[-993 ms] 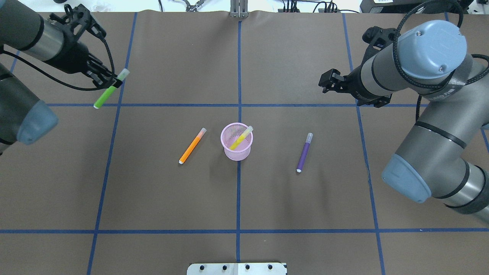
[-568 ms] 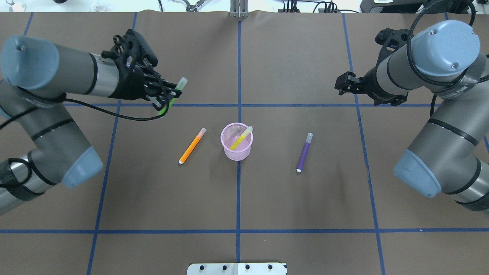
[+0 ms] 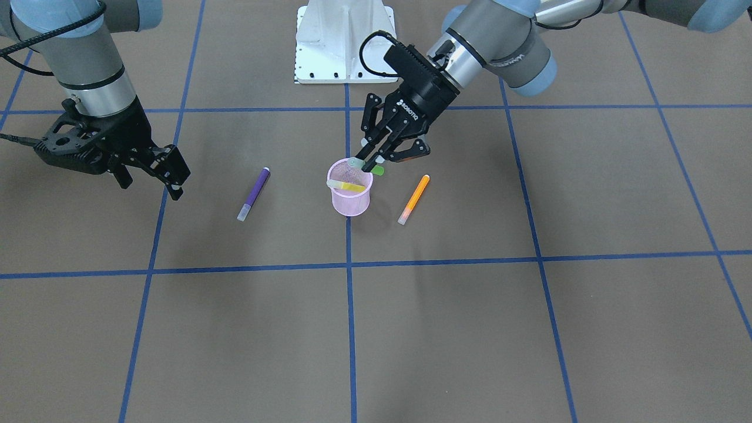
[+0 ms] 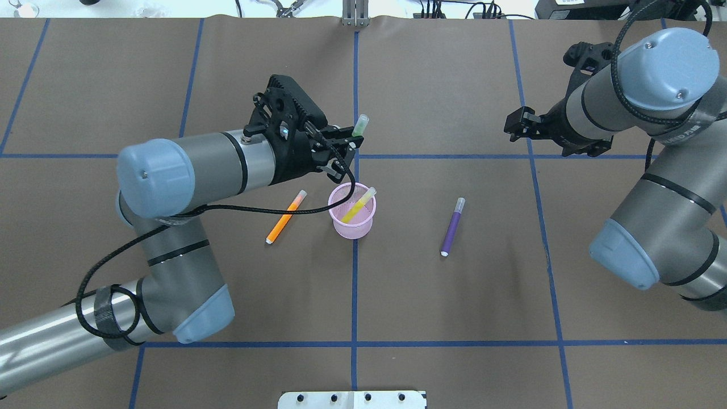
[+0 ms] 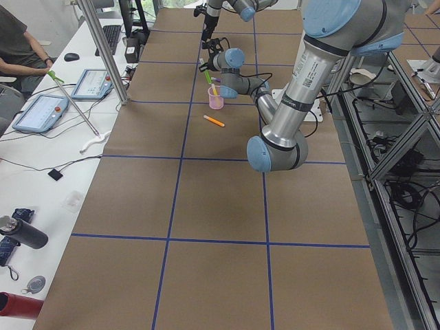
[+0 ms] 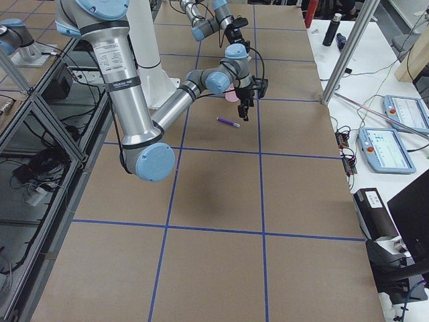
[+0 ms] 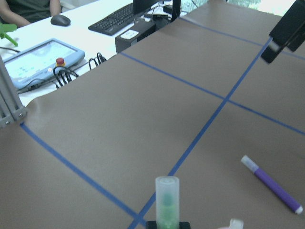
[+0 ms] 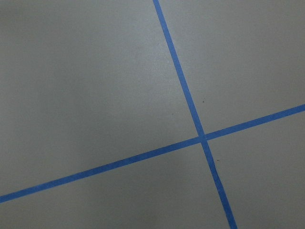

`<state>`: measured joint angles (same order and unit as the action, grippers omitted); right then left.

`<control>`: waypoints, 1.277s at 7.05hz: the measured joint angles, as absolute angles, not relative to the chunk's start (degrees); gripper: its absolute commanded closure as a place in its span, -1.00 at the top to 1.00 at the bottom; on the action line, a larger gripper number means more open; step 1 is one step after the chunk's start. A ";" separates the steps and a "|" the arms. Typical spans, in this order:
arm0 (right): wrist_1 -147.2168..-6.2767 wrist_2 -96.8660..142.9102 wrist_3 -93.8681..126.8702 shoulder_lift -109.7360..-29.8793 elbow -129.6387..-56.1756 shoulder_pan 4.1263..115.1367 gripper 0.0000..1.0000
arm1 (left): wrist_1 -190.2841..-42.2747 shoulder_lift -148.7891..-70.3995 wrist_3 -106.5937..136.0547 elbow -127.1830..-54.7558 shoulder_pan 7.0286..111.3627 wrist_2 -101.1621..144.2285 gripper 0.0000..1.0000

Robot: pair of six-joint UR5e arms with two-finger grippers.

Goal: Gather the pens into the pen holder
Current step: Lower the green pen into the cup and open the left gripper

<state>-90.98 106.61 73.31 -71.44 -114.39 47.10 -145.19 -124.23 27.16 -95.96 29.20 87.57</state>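
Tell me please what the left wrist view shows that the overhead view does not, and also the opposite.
Only the left wrist view shows the desk beyond the table, with a keyboard, a mouse and a tablet-like panel. Only the overhead view shows the orange pen lying on the table and the whole pen holder with the yellow pen inside. Both show the green pen, which the left claw holds, and the purple pen lying on the table.
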 measured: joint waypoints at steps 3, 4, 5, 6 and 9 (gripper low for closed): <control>-90.97 106.61 73.38 -71.35 -114.26 47.10 1.00 | -153.73 -124.87 26.78 -89.27 25.43 82.03 -1.00; -90.97 106.61 73.41 -71.28 -114.26 47.06 1.00 | -154.17 -124.76 26.79 -89.08 25.25 81.81 -0.93; -90.97 106.59 73.49 -71.19 -114.26 47.03 1.00 | -154.29 -124.51 26.80 -89.12 25.10 81.66 -0.73; -90.97 106.55 73.65 -71.04 -114.26 47.03 1.00 | -154.32 -124.21 26.80 -89.37 25.07 81.55 -0.48; -90.97 106.52 74.06 -70.78 -114.19 47.02 1.00 | -154.24 -123.98 26.86 -90.12 24.97 81.40 0.04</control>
<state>-90.97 106.52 74.06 -70.78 -114.19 47.02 -154.24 -123.98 26.86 -90.12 24.97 81.40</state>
